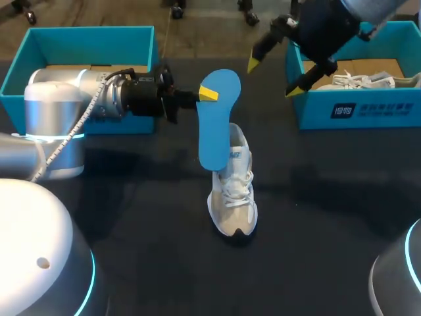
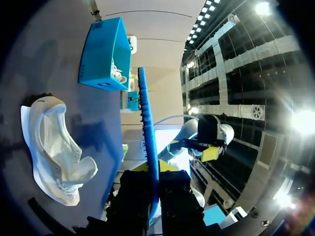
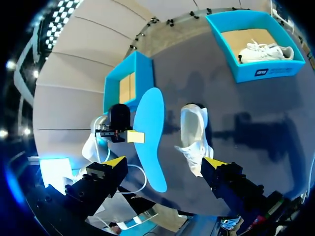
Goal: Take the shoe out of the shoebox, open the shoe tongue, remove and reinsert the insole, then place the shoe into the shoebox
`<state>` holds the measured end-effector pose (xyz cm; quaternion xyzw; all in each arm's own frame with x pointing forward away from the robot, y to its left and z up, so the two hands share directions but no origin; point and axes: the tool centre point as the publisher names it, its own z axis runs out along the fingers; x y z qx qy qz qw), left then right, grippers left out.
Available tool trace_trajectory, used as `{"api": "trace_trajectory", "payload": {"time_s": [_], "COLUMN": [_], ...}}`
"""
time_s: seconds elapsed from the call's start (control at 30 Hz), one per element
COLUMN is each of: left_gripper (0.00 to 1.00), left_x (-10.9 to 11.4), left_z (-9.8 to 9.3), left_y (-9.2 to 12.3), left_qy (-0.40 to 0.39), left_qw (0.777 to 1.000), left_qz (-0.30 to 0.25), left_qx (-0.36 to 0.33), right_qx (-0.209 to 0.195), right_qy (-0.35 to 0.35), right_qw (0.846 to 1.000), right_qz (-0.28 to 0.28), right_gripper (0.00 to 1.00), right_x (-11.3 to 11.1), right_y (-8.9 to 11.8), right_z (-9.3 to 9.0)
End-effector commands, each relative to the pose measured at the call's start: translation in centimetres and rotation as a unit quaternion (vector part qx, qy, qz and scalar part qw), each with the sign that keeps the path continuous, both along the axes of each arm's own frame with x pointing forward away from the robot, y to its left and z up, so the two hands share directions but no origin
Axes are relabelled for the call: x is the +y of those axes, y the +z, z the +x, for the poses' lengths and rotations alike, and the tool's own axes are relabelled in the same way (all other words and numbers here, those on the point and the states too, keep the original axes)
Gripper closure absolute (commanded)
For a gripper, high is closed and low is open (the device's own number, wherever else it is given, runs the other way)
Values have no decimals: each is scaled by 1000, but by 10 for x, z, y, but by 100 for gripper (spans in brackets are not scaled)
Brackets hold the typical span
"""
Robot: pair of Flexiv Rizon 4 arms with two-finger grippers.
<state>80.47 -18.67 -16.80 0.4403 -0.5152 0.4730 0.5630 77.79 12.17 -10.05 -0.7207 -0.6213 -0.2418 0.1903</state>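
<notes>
1. Shoe (image 1: 233,197): white, upright on its sole at the centre of the table (image 1: 329,217), toe toward 6 o'clock.
2. Insole (image 1: 216,122): blue, held on end at 12 o'clock of the shoe. Its lower end is by the shoe's collar; whether they touch cannot be told.
3. Left gripper (image 1: 209,93): comes in from 9 o'clock, clamped on the insole's upper part.
4. Right gripper (image 1: 273,77): fingers spread wide with nothing between them, aloft at 1 o'clock of the shoe.
5. Left box (image 1: 92,36): at 10 o'clock.
6. Right box (image 1: 368,108): at 2 o'clock, holding a second shoe (image 1: 365,80).
</notes>
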Motion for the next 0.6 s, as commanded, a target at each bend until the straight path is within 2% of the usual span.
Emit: {"api": "trace_trajectory", "payload": {"time_s": [0.03, 0.37, 0.6], "left_gripper": [100, 100, 100], "left_x": [0, 0, 0], "left_z": [0, 0, 0], "left_y": [0, 0, 0], "left_qy": [1, 1, 1], "left_qw": [1000, 1000, 1000], "left_qz": [1, 1, 1], "left_qx": [0, 0, 0], "right_qx": [-33, -52, -64], "right_qy": [4, 20, 19], "right_qw": [983, 968, 952], "right_qz": [178, 243, 300], "right_gripper": [0, 0, 0], "right_x": [-6, -10, -12], "right_y": [-9, -25, -39], "right_z": [-5, -1, 1]}}
